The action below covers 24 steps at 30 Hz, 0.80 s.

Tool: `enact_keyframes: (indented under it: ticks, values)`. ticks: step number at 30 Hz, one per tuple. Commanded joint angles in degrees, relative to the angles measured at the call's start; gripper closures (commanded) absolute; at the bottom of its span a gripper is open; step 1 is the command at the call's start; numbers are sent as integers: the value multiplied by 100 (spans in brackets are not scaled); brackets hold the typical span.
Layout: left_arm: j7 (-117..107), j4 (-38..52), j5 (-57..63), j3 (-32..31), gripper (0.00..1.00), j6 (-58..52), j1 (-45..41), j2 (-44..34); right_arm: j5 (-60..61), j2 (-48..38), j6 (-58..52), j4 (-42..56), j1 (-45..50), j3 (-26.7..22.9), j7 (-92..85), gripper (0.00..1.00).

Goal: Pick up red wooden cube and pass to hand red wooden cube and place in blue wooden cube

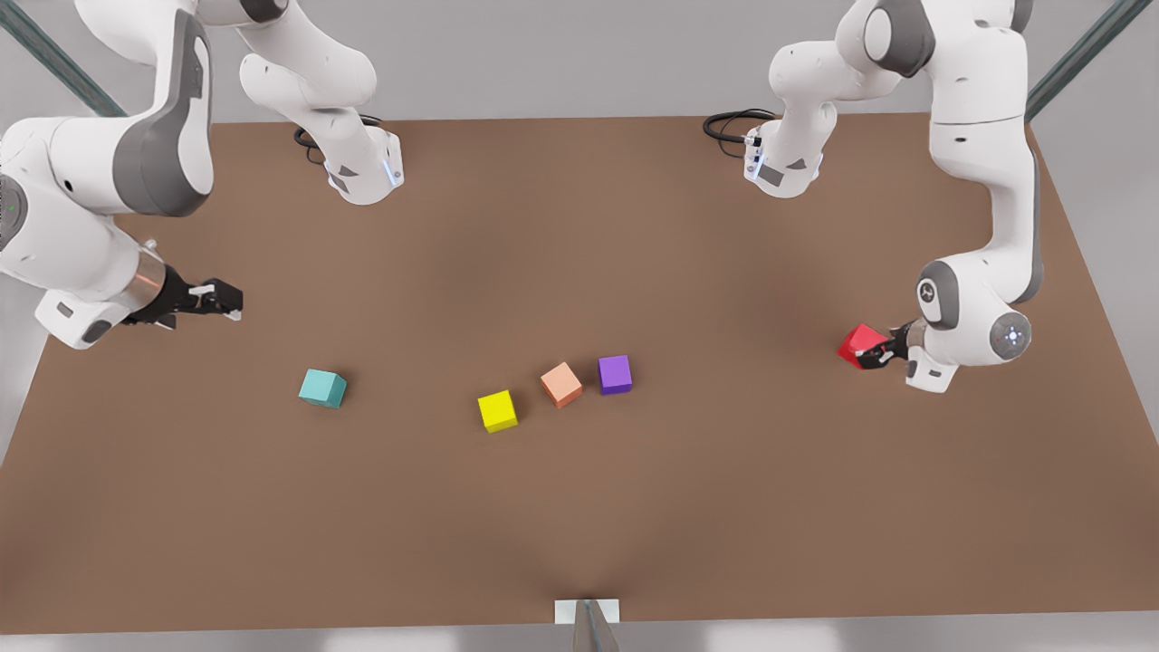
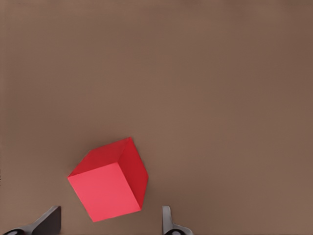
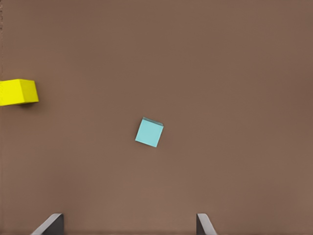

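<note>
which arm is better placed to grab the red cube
Left. The left gripper sits right at the red wooden cube, fingers open on either side of it in its wrist view. The right gripper waits open across the table, above the blue wooden cube.

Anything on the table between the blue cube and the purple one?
Front view: the yellow cube and salmon-orange cube sit between blue wooden cube and purple cube.

One red wooden cube (image 1: 856, 343), one blue wooden cube (image 1: 322, 388), one yellow cube (image 1: 497, 410), one salmon cube (image 1: 561, 384), one purple cube (image 1: 615, 374), two arms (image 1: 982, 181)
</note>
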Motion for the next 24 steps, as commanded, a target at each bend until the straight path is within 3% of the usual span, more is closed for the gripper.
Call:
enact_keyframes:
  ticks: [1,7,24]
  values:
    - [-843,-116,-269,117,0,993,13,-4,90,34,33,13,-13,-9,-22,0]
    - [-1897,-635,-296,328,0,1081,-22,-40,99,51,16,13,-13,-9,65,0]
    - [-1642,-687,-648,319,0,1433,-49,136,151,130,-37,-4,5,8,39,0]
